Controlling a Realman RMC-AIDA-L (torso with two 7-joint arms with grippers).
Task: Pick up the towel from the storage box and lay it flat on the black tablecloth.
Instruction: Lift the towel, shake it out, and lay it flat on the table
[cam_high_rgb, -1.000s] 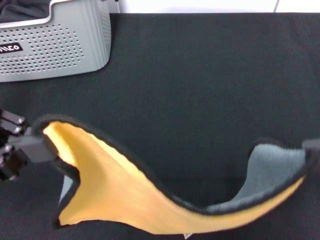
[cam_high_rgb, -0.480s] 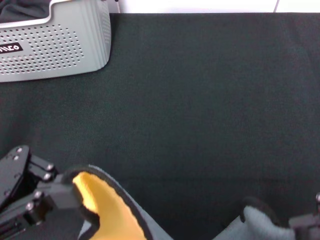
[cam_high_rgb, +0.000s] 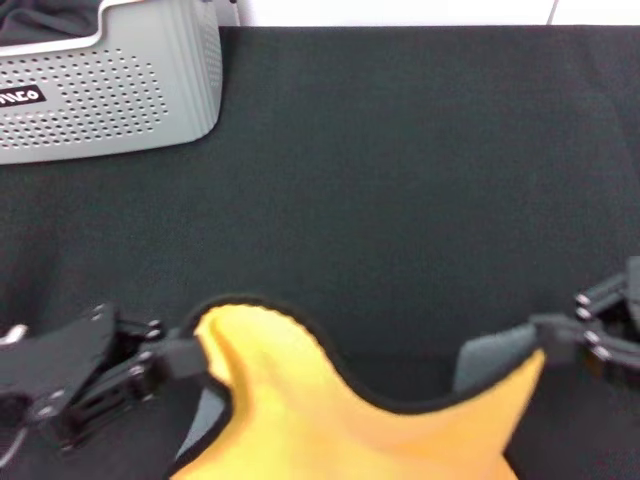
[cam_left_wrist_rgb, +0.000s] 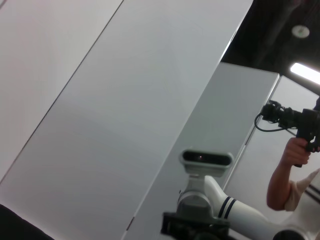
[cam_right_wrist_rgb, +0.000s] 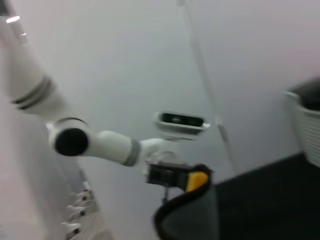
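The towel (cam_high_rgb: 330, 420) is soft, matt cloth, yellow-orange on 1 face and grey on the other, with a thin black fabric trim along its edge. Beneath it the black tablecloth (cam_high_rgb: 400, 180) is a plain matt fabric with a fine, even texture and no sheen. The storage box (cam_high_rgb: 120, 100) is light grey plastic, smooth and slightly satin, its walls perforated with rows of small holes and carrying a black label with white letters. The left gripper (cam_high_rgb: 185, 355) and right gripper (cam_high_rgb: 545, 335) look like matt black hard parts with small bright metal screws.
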